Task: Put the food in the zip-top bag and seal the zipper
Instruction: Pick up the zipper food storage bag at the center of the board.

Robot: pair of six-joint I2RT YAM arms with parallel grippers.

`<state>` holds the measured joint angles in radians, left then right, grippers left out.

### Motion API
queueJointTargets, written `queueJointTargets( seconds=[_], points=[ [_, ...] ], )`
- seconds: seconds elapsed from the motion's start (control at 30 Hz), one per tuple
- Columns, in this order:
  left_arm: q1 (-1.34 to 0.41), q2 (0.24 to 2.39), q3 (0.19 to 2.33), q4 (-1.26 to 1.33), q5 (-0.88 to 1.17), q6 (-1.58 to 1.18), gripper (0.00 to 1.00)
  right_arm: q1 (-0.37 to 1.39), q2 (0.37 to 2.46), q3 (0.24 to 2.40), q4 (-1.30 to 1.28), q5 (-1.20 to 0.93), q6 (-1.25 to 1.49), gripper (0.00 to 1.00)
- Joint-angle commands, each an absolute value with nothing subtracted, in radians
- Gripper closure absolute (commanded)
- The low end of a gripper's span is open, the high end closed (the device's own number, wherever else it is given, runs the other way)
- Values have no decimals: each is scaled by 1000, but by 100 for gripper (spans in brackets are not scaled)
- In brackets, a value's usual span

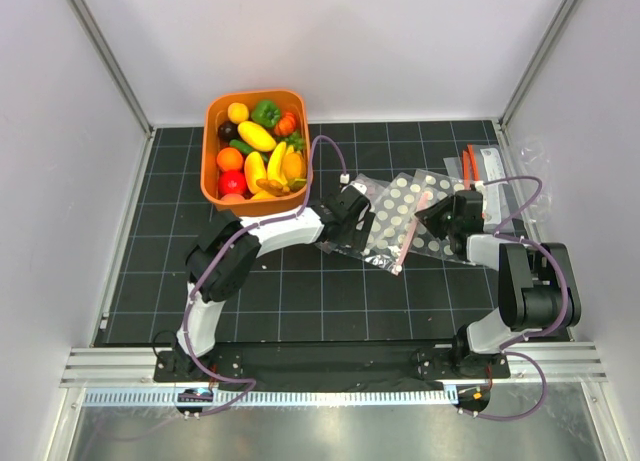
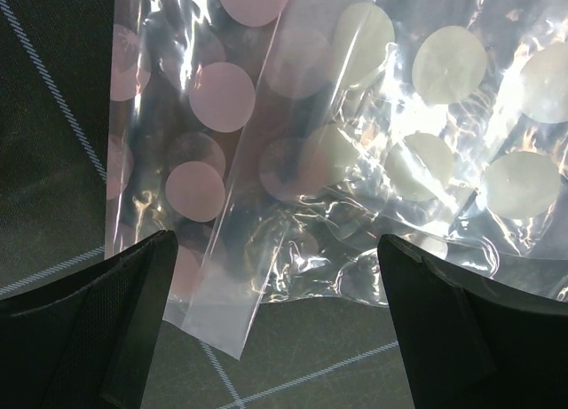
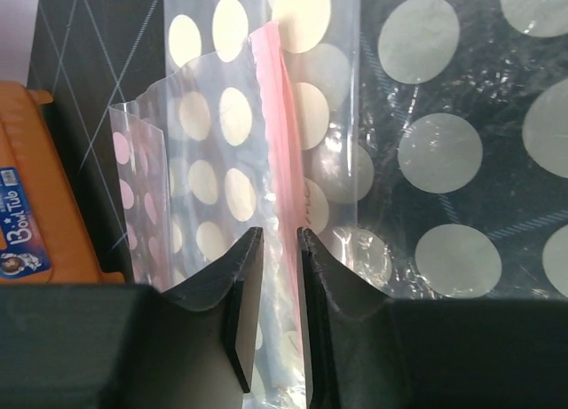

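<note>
**Right on zipper, left wide open, food in bin**

My right gripper (image 3: 277, 325) is narrow, its fingers (image 3: 238, 311) closed to a thin slit with the pink zipper (image 3: 282, 152) running up between them. It looks pinched on the strip. In the top view the zipper lies as a slanted pink line on the right half of the mat (image 1: 300, 291), and the bag (image 1: 385, 246) spreads left from it, lying over the dotted bags (image 1: 400, 201). I can't tell if the mouth is open or sealed.

My left gripper (image 2: 275, 338) is spread wide and holds nothing. It sits low over the near edge of the dotted bags. The wrist view shows pink-dotted film on the left, white-dotted film on the right and a dark finger at each lower corner. I can't tell whether the fingers touch the plastic.

The food (image 1: 257, 156) is all heaped in the orange bin (image 1: 255, 94) at the back left of the mat. None shows inside the bag. The bin's near edge is just behind my left gripper.
</note>
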<state>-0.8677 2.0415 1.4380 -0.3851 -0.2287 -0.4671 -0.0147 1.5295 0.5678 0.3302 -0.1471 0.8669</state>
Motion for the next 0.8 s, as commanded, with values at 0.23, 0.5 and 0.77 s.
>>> queueJointTargets(
  seconds=[0.23,0.5,0.77],
  points=[
    [-874,2026,1480,-393,-250,-459,0,-5,1542,571,472,-232,879,77],
    [-873,2031,1485,-396,-255,-456,0,0,1601,580,522,-281,903,77],
    [-876,2037,1488,-399,-258,-454,0,52,1623,571,537,-287,922,71]
  ],
)
